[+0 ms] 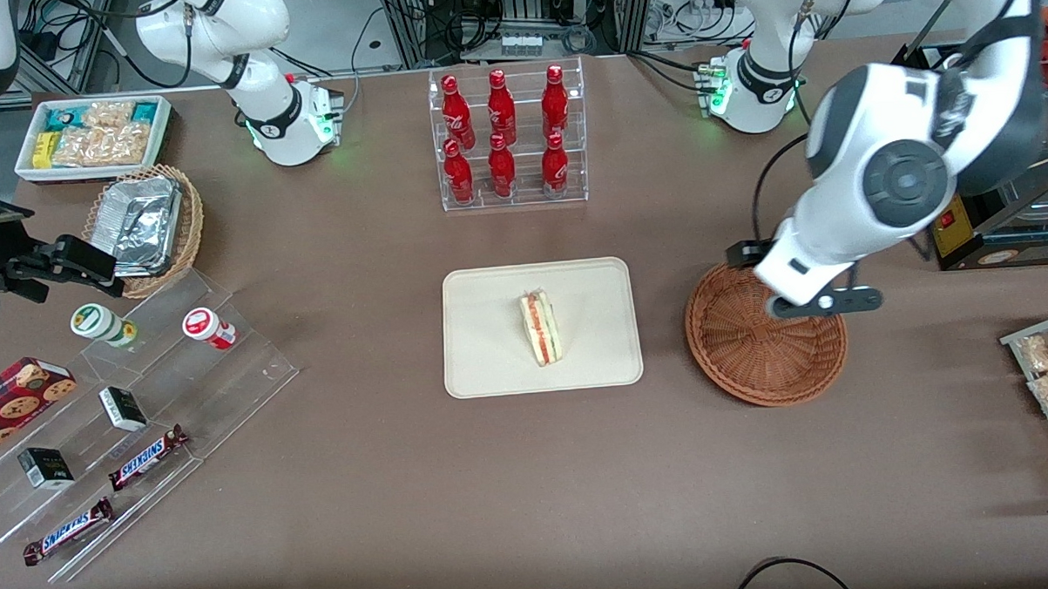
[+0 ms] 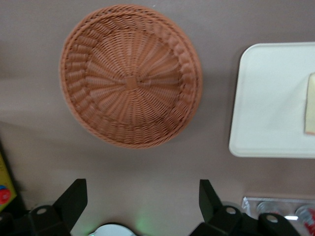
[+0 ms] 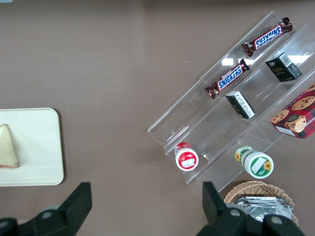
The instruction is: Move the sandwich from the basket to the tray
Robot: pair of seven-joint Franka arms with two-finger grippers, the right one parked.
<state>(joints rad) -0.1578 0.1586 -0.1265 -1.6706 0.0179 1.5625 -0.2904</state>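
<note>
Task looks done: triangular white-bread sandwich (image 1: 541, 329) w/ red-green filling lies on the flat cream rectangular tray (image 1: 483, 366). Round reddish-brown wicker basket (image 1: 766, 347) beside tray holds nothing. Left gripper (image 2: 142, 199) hovers above basket, jaws apart, nothing held. Only retreat left, I'd say.

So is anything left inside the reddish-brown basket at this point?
Nothing shows inside the basket; the wrist view shows only bare weave. The gripper hangs above it with fingers apart, holding nothing. The sandwich lies on the tray.
</note>
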